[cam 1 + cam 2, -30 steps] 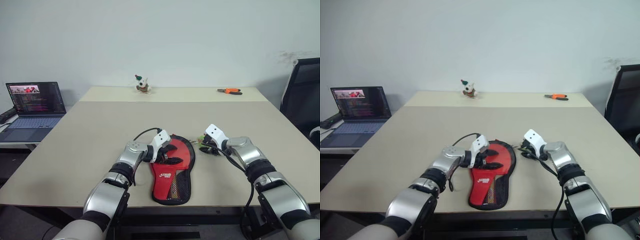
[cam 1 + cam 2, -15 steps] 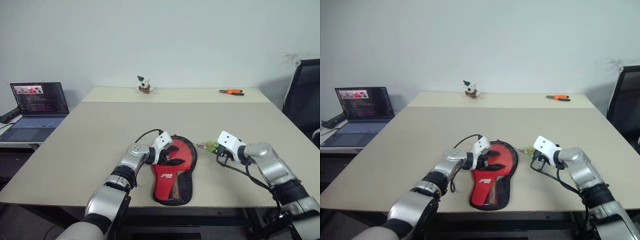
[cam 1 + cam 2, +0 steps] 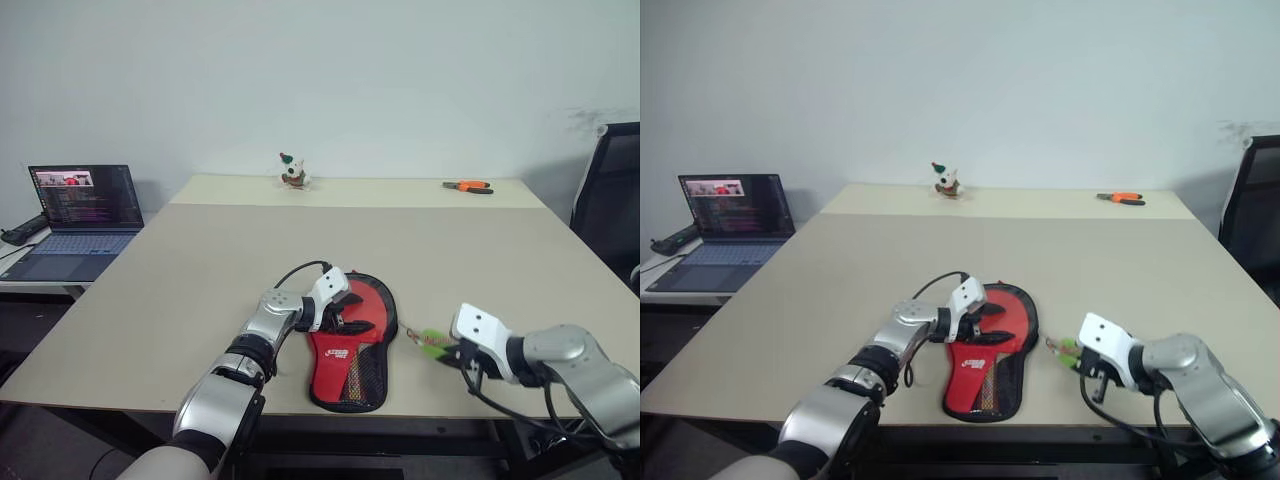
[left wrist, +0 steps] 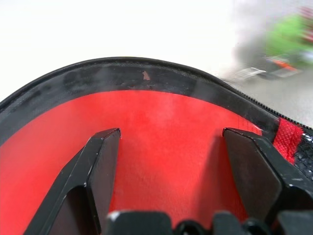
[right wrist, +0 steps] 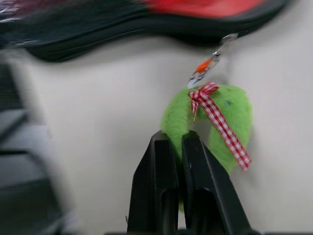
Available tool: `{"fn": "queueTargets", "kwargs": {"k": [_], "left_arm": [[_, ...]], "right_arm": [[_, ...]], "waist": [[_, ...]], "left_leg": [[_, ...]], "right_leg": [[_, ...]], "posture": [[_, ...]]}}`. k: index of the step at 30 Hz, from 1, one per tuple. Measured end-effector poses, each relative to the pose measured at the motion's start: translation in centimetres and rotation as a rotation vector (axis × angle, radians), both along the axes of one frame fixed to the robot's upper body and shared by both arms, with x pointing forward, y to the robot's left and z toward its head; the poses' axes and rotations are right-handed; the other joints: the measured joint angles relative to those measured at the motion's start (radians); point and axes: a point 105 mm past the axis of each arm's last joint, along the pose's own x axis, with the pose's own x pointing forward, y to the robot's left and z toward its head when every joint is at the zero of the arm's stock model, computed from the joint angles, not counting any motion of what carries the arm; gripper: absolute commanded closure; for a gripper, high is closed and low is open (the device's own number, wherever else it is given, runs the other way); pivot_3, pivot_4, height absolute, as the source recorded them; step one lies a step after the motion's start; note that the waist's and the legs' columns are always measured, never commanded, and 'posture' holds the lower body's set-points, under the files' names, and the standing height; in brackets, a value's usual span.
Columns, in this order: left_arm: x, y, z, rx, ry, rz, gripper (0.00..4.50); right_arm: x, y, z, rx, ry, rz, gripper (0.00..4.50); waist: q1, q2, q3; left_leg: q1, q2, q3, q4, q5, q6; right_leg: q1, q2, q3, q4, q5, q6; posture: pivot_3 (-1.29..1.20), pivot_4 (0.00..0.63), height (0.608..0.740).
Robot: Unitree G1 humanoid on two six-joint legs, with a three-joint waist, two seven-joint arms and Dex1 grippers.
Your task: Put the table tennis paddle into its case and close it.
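Paddle (image 3: 350, 318) lies in case (image 3: 372, 372) at table (image 3: 180, 290) near edge, red face up, handle toward 6 o'clock. Left hand (image 3: 340, 312) spread wide, fingers (image 4: 100, 169) pressing on red case, grasping nothing. Right hand (image 3: 452, 352) clenched on green tag (image 3: 430, 340), at 3 o'clock of case. Advice: keep left hand pinning case, draw tag steadily along rim, low to table, no jerks; zip line itself too small to judge.
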Motion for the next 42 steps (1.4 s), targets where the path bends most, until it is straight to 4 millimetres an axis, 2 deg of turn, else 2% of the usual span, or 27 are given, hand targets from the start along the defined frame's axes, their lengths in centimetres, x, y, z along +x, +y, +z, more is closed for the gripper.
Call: {"fn": "queueTargets", "kwargs": {"k": [6,12,23,30,38,41,42], "left_arm": [[0.0,-0.7,0.0,-0.011,-0.006,-0.001,0.85],[-0.1,-0.9,0.0,-0.013,-0.018,-0.007,0.85],[0.1,-1.0,-0.2,0.002,-0.028,0.018,0.85],[0.3,-1.9,0.0,0.019,-0.036,0.015,0.85],[0.3,-2.5,0.0,0.023,-0.043,0.009,0.85],[0.3,-2.4,0.0,0.023,-0.048,0.014,0.85],[0.4,-2.3,0.0,0.022,-0.053,0.017,0.85]], "right_arm": [[-3.5,2.0,-0.2,0.050,0.090,0.100,4.47],[-6.6,2.8,-0.7,0.068,0.205,0.173,4.47],[-10.3,4.7,-1.2,0.133,0.313,0.221,4.47],[-11.2,6.0,-1.2,0.167,0.315,0.206,4.47],[-11.0,6.9,-1.4,0.188,0.286,0.193,4.47],[-10.6,6.8,-1.1,0.183,0.270,0.187,3.82],[-10.4,6.7,-1.0,0.182,0.264,0.187,3.47]], "waist": [[0.011,-0.001,-0.004],[0.018,-0.001,-0.006],[0.017,-0.002,-0.011],[0.018,-0.003,-0.012],[0.018,-0.003,-0.011],[0.017,-0.003,-0.011],[0.017,-0.003,-0.011]], "left_leg": [[-0.001,0.000,-0.002,0.000,-0.002,0.000],[-0.001,-0.001,-0.002,0.000,-0.004,0.000],[0.001,0.000,-0.003,0.001,-0.004,0.000],[0.000,0.000,-0.006,0.000,-0.004,0.000],[-0.001,0.000,-0.007,0.000,-0.004,-0.001],[-0.001,0.000,-0.007,0.000,-0.004,-0.001],[-0.001,0.000,-0.007,0.000,-0.004,-0.001]], "right_leg": [[0.001,0.000,-0.002,-0.003,-0.001,0.001],[0.002,-0.001,-0.002,-0.005,-0.001,0.002],[0.004,-0.001,-0.002,-0.005,-0.001,0.002],[0.004,-0.001,-0.003,-0.007,-0.001,0.003],[0.004,-0.001,-0.004,-0.007,-0.001,0.003],[0.004,-0.001,-0.004,-0.007,-0.001,0.003],[0.004,-0.001,-0.003,-0.007,-0.001,0.003]], "posture": [[0.00,0.150,0.740],[0.00,0.150,0.740],[0.00,0.150,0.740],[0.00,0.150,0.740],[0.00,0.150,0.740],[0.00,0.150,0.740],[0.00,0.150,0.740]]}}
